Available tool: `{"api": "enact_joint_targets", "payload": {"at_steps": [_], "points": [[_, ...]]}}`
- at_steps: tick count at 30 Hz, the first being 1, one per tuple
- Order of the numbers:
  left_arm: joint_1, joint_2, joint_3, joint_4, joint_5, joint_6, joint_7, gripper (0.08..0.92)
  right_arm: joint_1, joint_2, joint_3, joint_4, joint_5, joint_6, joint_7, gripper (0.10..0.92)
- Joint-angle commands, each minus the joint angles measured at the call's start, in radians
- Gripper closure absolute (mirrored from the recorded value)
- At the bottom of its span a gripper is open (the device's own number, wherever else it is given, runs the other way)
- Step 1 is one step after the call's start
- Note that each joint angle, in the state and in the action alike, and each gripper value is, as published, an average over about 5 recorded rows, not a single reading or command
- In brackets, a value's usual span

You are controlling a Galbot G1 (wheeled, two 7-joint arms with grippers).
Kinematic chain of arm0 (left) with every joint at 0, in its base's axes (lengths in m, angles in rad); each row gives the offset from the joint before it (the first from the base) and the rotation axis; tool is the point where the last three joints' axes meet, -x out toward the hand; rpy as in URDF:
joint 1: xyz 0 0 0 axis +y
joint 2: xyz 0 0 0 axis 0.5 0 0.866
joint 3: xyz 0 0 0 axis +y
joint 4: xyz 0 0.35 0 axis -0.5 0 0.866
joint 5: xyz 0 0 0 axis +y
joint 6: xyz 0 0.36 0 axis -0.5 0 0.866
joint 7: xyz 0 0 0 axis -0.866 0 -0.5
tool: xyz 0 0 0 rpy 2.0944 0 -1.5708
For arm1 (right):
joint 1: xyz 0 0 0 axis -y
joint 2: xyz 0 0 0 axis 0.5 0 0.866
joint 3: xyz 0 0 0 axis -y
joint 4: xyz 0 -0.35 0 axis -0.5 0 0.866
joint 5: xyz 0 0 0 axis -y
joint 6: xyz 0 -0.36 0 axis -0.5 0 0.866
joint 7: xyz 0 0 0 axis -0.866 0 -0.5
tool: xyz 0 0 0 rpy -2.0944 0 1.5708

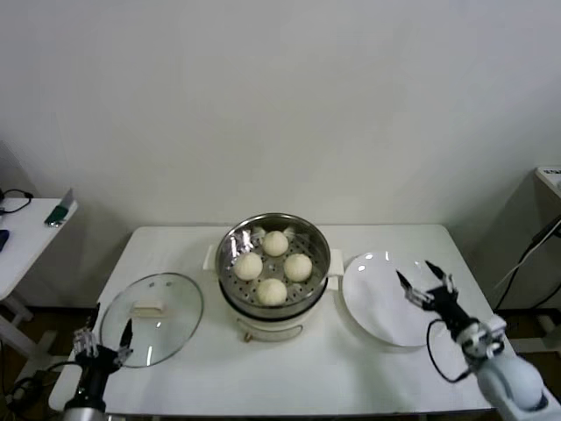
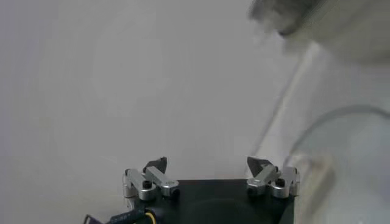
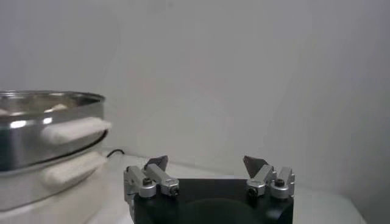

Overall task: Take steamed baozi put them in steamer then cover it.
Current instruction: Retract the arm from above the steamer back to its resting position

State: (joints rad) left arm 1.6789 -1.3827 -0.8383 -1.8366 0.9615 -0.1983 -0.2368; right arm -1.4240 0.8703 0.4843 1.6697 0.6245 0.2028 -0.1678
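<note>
The white worktop (image 1: 289, 386) carries everything. At its middle stands the steamer (image 1: 273, 311), a shiny steel pot on a cream base with side handles, its perforated tray holding all four steamed baozi (image 1: 273, 291), smooth pale domes. To the robot's left of the steamer lies the cover (image 1: 153, 317), clear glass with a metal rim and an oblong cream handle; a flat white plate (image 1: 377, 298) lies on the other side. The left tool (image 1: 103, 344) hovers at the cover's near edge, spread wide and empty; the right tool (image 1: 424, 282) hangs above the plate, also wide and empty. Only covering remains. Glass is slick and heavy: a pinch off the handle's centre could tip it or clip the steel rim
</note>
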Motion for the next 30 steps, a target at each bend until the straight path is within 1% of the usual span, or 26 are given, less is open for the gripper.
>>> {"api": "enact_joint_targets", "payload": {"at_steps": [1, 6, 17, 24, 30], "points": [[-0.074, 0.016, 0.019, 0.186, 0.398, 0.095, -0.111, 0.177, -0.204, 0.165, 0.113, 0.056, -0.072, 0.184, 0.0, 0.203], [-0.151, 0.013, 0.031, 0.252, 0.413, 0.106, -0.111, 0.177, -0.215, 0.192, 0.111, 0.072, -0.079, 0.193, -0.003, 0.203], [-0.294, 0.005, 0.062, 0.35, 0.433, 0.118, -0.107, 0.177, -0.245, 0.223, 0.133, 0.107, -0.087, 0.194, -0.001, 0.203], [-0.374, 0.01, 0.071, 0.411, 0.461, 0.122, -0.104, 0.177, -0.259, 0.234, 0.143, 0.127, -0.087, 0.194, 0.001, 0.203], [-0.427, 0.018, 0.07, 0.497, 0.484, 0.112, -0.109, 0.177, -0.261, 0.241, 0.148, 0.132, -0.088, 0.196, 0.001, 0.203]]}}
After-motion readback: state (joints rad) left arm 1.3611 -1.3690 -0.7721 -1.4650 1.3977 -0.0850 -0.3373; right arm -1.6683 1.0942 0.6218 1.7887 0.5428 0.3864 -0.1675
